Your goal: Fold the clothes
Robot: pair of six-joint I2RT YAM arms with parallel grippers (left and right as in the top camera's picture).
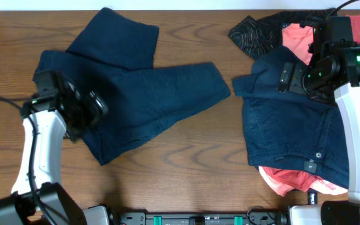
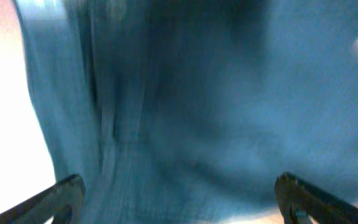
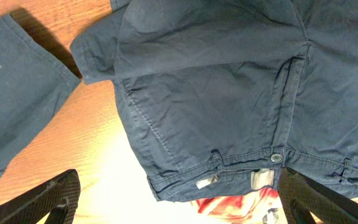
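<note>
Dark navy trousers lie spread and partly folded on the left half of the wooden table. My left gripper is low over their left part; in the left wrist view its fingers are wide apart with blurred blue cloth between and beyond them. A second navy garment lies on the right over a pink one. My right gripper hovers over its top edge, open and empty, above the waistband and button.
A black patterned garment and more pink cloth are piled at the back right. Bare wood lies between the two navy garments. The table's front edge carries the arm bases.
</note>
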